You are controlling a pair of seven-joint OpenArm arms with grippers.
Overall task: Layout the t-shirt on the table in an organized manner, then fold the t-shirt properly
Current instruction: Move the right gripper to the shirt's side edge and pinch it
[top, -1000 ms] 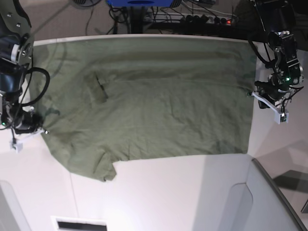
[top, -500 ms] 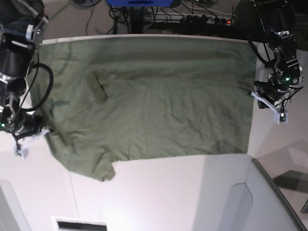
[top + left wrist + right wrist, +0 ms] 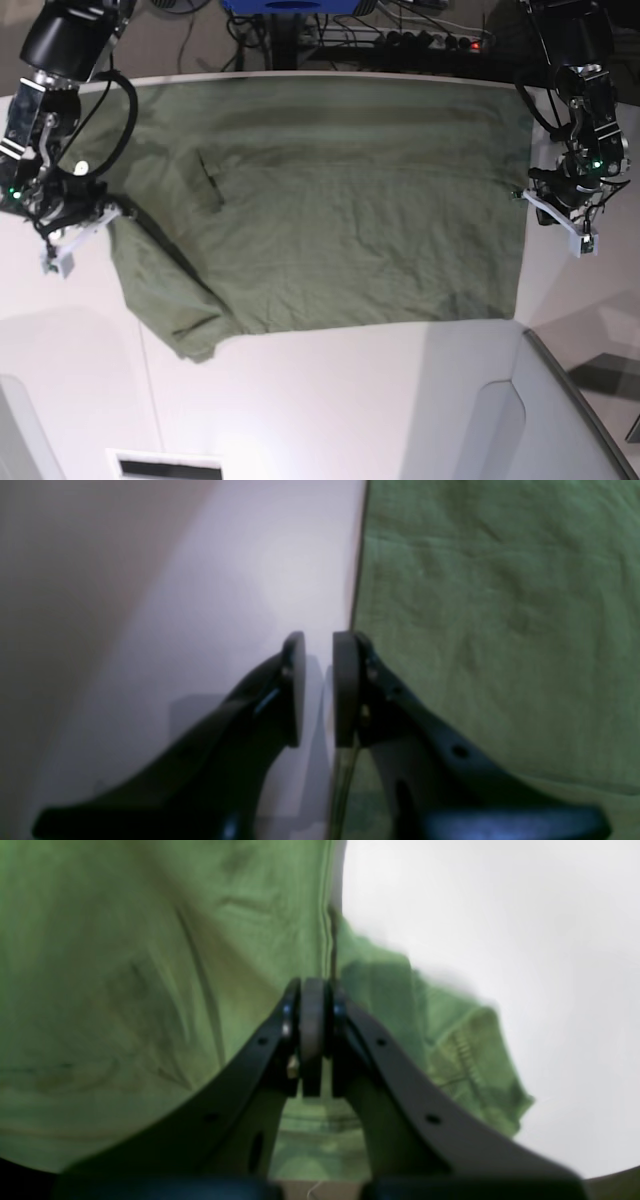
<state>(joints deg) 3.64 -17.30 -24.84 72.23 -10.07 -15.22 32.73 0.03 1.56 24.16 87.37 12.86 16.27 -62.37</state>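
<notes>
So the right gripper [image 3: 314,1037] is pinched tight — jaws pressed together with a fold of the t-shirt [image 3: 320,200] caught between them, right at the seam where a sleeve meets the body. In the overhead view that arm sits at the shirt's sleeve-and-shoulder end, and the cloth there is lifted and doubled over itself into a dark ridge running toward the near sleeve, so my read is it's holding that end up to tug it into shape. The left gripper [image 3: 320,690] is a different story — its pads stand slightly apart with nothing between them, parked just off the shirt's straight hem edge, one finger right at the cloth's border and bare table [image 3: 240,605] under the other. Looks like it's lined up to nip that hem and anchor it, though I'm guessing. The shirt itself lies spread across the far half of the table, mostly flat with light wrinkles, only the right gripper's end bunched. Still layout stage, no real fold yet.
</notes>
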